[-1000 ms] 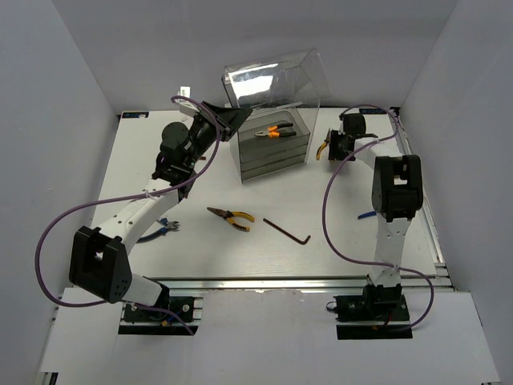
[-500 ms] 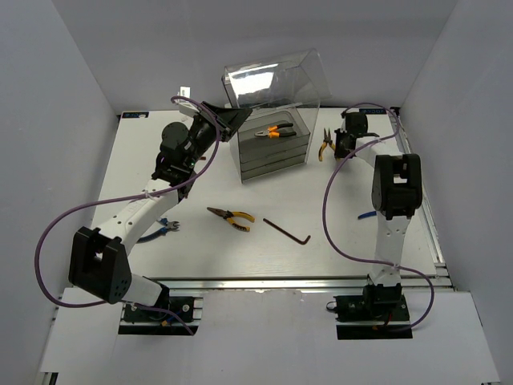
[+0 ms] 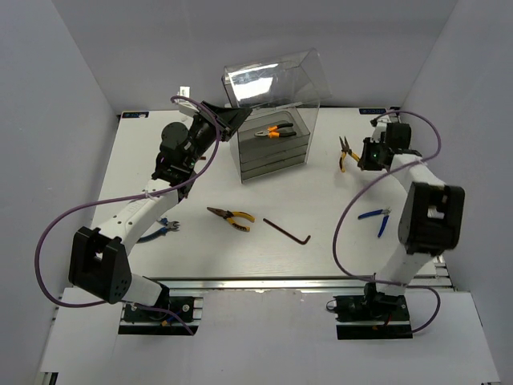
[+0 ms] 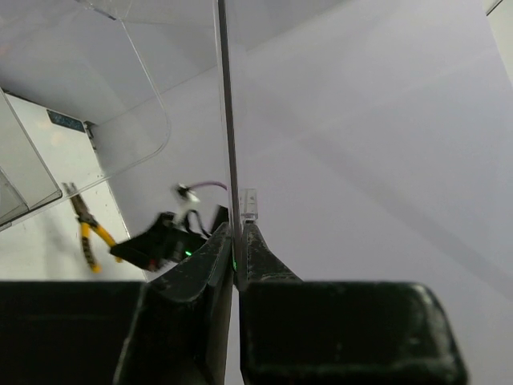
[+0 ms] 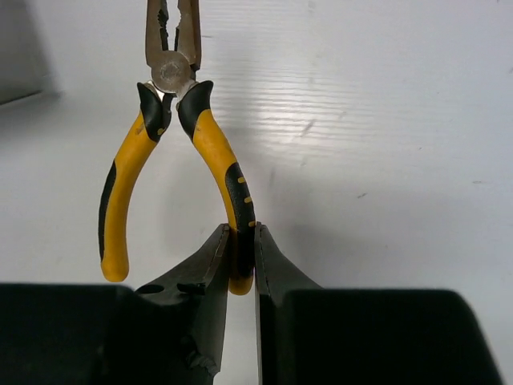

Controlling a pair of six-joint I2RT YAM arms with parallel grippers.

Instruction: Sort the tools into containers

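Observation:
The smoky clear drawer cabinet [image 3: 272, 152] stands at the back middle, its rounded lid [image 3: 268, 80] tipped up. My left gripper [image 3: 231, 120] is shut on the lid's edge [image 4: 227, 120], the fingers [image 4: 260, 249] pinching the thin clear sheet. Orange-handled pliers [image 3: 272, 131] lie in the open top. My right gripper [image 3: 358, 156] is shut on one handle of yellow-handled pliers [image 3: 345, 152], right of the cabinet; in the right wrist view [image 5: 240, 257] the pliers [image 5: 210, 144] point away with the jaws open. They hang above the white table.
On the table lie yellow-handled pliers [image 3: 231, 216], a dark hex key [image 3: 287, 231], a blue-handled tool [image 3: 167, 226] by the left arm and another blue-handled tool [image 3: 373, 215] by the right arm. White walls enclose the table on three sides.
My right arm has swung right, away from the cabinet, carrying the yellow pliers; the blue tool at the right now shows. The left arm has not moved.

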